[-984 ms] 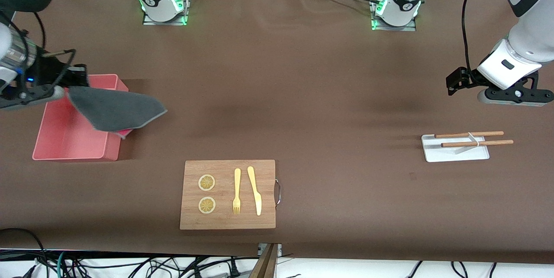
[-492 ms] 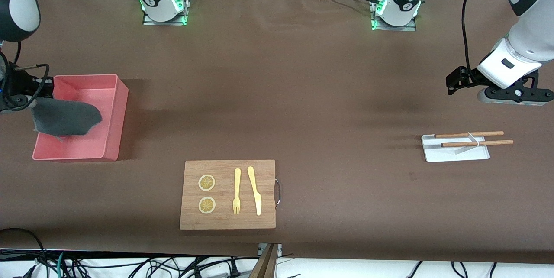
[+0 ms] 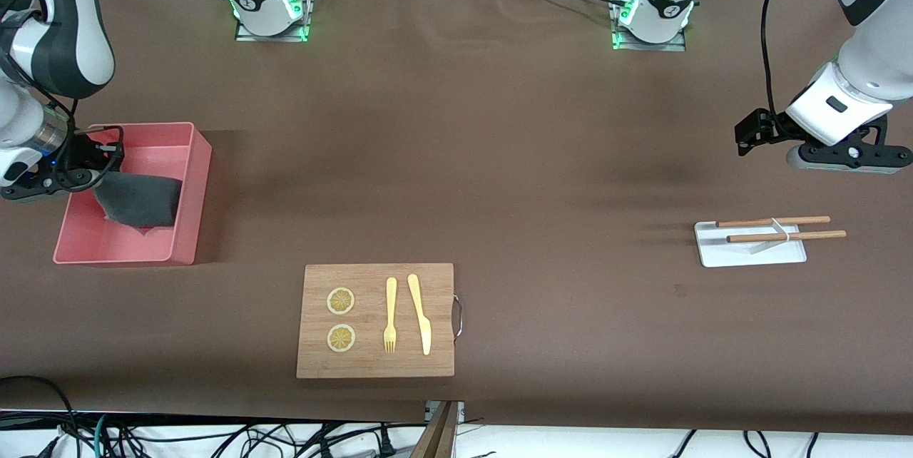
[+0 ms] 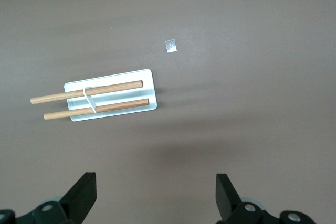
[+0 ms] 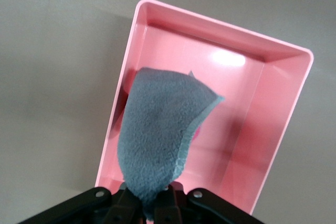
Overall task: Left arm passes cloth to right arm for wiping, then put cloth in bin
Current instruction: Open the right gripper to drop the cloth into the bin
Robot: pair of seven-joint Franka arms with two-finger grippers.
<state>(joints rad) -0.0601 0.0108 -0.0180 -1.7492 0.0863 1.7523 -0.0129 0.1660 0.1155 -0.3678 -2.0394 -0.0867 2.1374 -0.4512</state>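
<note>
Item — cloth (image 3: 139, 200), charcoal-grey: a second earlier it trailed over the bin's wall toward the table's middle; half a second earlier it hung bunched over the bin (image 3: 187, 244); at this entry it hung below the right gripper (image 3: 91, 174), inside the pink walls, seemingly above the floor. Judged: wiping finished, final step nearly done, only the release outstanding

Item — right gripper: over the bin at the right arm's end of the table, fingers pressed together on one edge of the cloth, the rest draping down into the tub; in the right wrist view the cloth (image 5: 160, 140) covered part of the bin (image 5: 286, 108) floor

Item — left gripper (image 4: 156, 195): waiting, fingers spread wide, holding nothing — over bare table beside the white tray (image 3: 713, 255) with chopsticks (image 3: 777, 228)
</note>
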